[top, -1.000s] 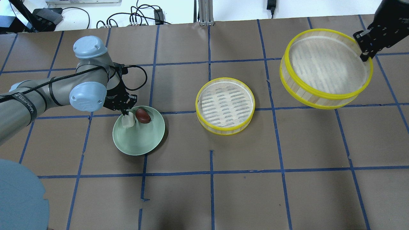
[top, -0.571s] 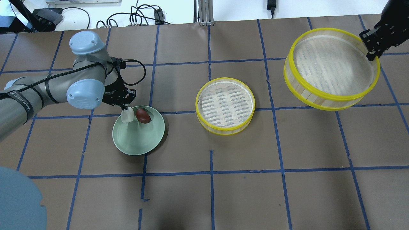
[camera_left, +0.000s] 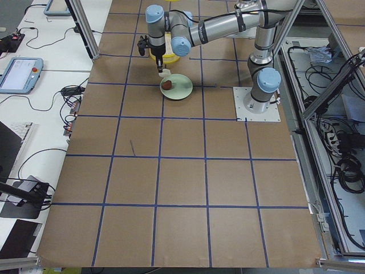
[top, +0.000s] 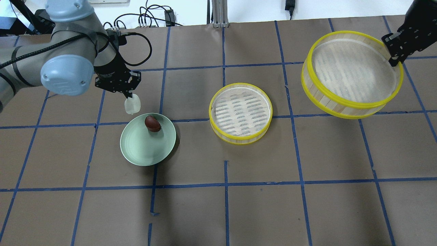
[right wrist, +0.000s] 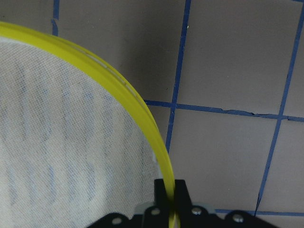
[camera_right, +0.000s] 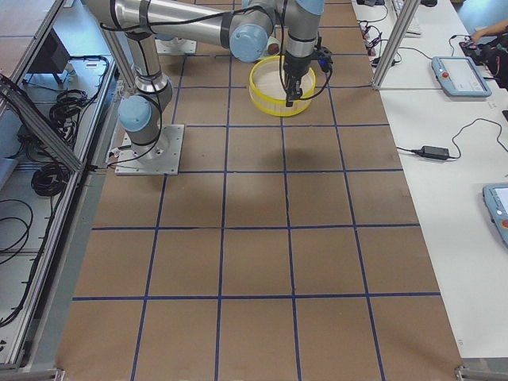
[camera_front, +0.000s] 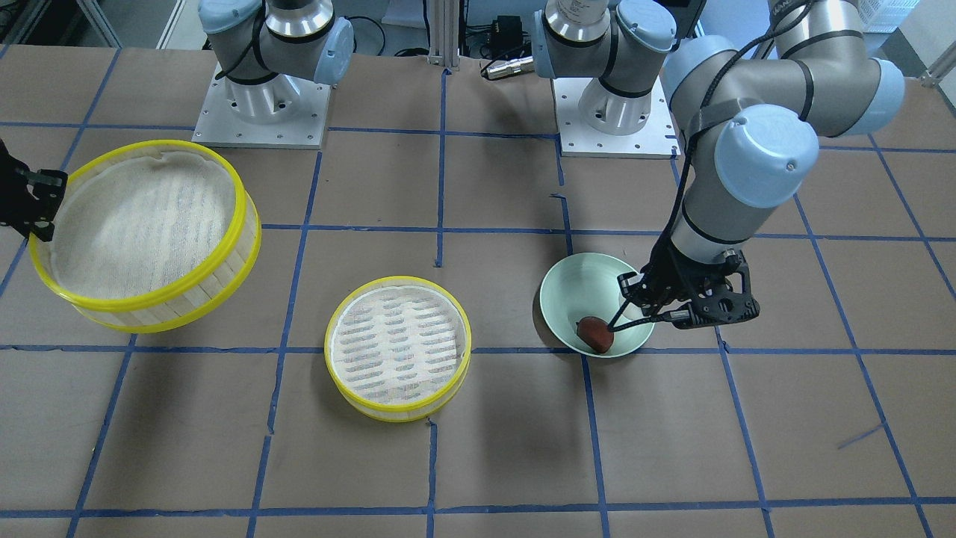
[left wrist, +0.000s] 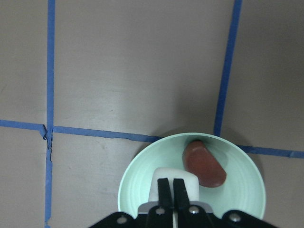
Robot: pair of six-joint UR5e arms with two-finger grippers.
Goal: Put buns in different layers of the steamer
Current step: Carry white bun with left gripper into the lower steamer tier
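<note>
My left gripper [top: 129,96] is shut on the white blocky bun [top: 132,105] and holds it in the air above the far edge of the pale green bowl [top: 146,148]. The bun also shows between the fingers in the left wrist view [left wrist: 173,176]. The reddish-brown bun [top: 152,123] lies in the bowl, as the left wrist view [left wrist: 204,164] also shows. My right gripper [top: 392,58] is shut on the yellow rim of one steamer tray [top: 351,68] and holds it tilted above the table at the far right. The other steamer tray [top: 240,112] stands on the table's middle, with nothing in it.
The table is brown paper with blue tape grid lines. Cables and a metal post [top: 217,13] lie beyond the far edge. The two robot bases [camera_front: 261,97] stand on white plates at the robot's side.
My left gripper has lifted the white bun out of the bowl and moved it up and toward the far side. The right gripper with its tray has barely shifted.
</note>
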